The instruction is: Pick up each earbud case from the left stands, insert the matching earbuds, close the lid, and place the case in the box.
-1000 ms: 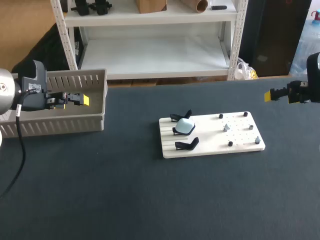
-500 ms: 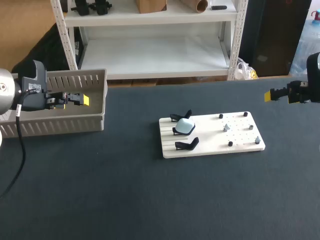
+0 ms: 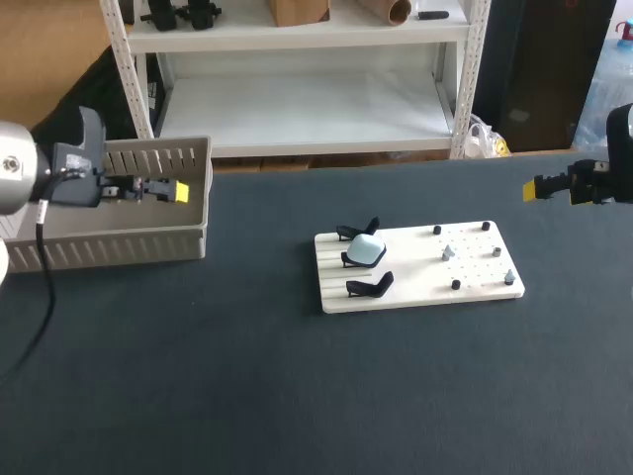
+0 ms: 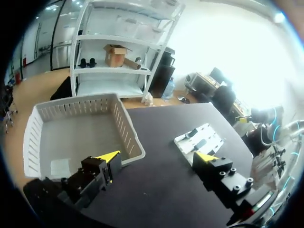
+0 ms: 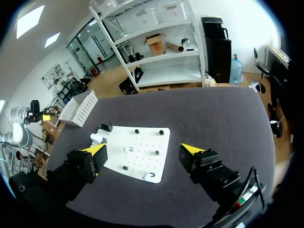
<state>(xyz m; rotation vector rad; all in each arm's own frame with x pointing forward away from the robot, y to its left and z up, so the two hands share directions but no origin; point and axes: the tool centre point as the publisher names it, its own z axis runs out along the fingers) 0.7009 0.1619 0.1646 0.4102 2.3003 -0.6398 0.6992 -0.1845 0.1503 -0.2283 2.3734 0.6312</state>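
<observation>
Lifting slightly since a moment ago, the left gripper point(image 3: 163, 188) hangs over the box point(image 3: 109, 247); the right gripper point(image 3: 546, 187) has not stirred, and its arm is cut off at the edge. The pale case point(image 3: 369, 249) sits on the middle stand point(image 3: 349, 260) of the white board point(image 3: 465, 287), well apart from both grippers, with bare table point(image 3: 297, 396) all round

Left wrist view: fingers spread wide, holding nothing, with the box corner just ahead and the board farther off

Right wrist view: fingers wide apart and empty, the board ahead between them; the case at its far end is blurred and the earbuds are too small to tell
</observation>
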